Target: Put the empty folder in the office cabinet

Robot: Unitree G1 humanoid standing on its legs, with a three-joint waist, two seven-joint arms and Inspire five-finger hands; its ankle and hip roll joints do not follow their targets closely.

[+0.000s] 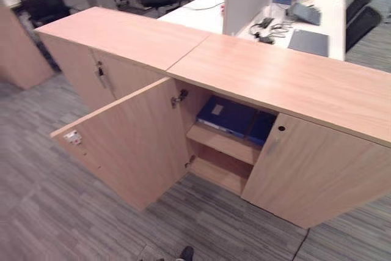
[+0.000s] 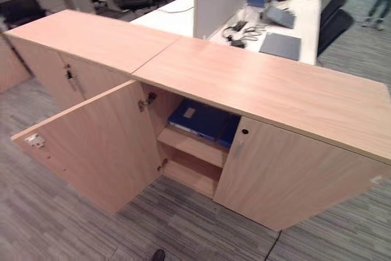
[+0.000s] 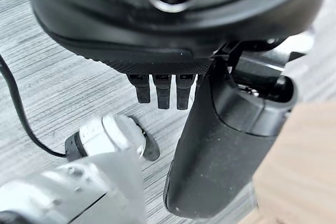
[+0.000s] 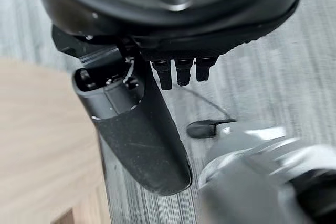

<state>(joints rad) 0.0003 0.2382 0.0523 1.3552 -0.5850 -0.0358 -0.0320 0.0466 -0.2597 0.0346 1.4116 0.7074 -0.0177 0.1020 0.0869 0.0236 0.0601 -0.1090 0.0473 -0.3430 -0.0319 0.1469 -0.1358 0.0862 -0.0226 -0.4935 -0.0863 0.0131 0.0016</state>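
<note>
Looks done: folder point(image 1: 227, 116) flat on cabinet point(image 1: 293, 84) upper shelf, door point(image 1: 125, 145) still open, both hands point(image 3: 220, 145) relaxed, empty.

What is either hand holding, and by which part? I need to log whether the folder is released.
Nothing. Left hand and right hand hang open; the folder lies on the cabinet shelf.

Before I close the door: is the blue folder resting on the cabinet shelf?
Touching. The left eye view shows the blue folder lying flat on the upper shelf.
</note>
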